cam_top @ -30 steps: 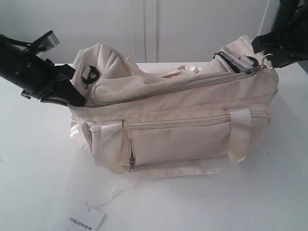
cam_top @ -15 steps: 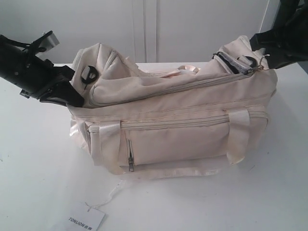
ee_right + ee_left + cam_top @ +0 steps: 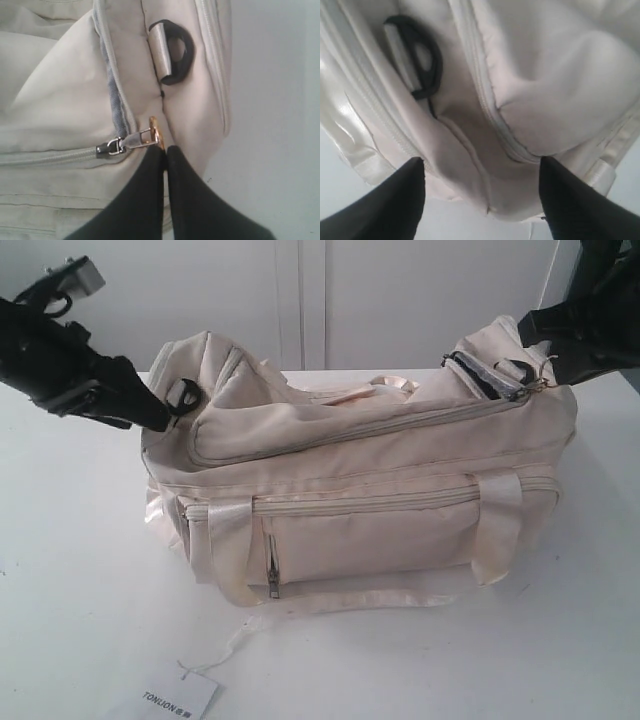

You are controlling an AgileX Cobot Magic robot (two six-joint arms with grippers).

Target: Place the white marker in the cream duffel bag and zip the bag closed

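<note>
Clearance is widest on the desk (image 3: 80, 590) in front of the cream duffel bag (image 3: 380, 470), which sits mid-desk. One paper tag (image 3: 170, 700) lies apart before it. We count two black rings, one at each end (image 3: 185, 395) (image 3: 176, 52). We find the left gripper (image 3: 481, 162) spread apart astride the bag's left end. The right gripper (image 3: 164, 150) is pinched together on the gold zipper pull (image 3: 154, 131), and a short gap shows past the slider (image 3: 114, 147).

Left tool (image 3: 158, 416) higher now against the cream duffel bag's (image 3: 380, 470) end.
</note>
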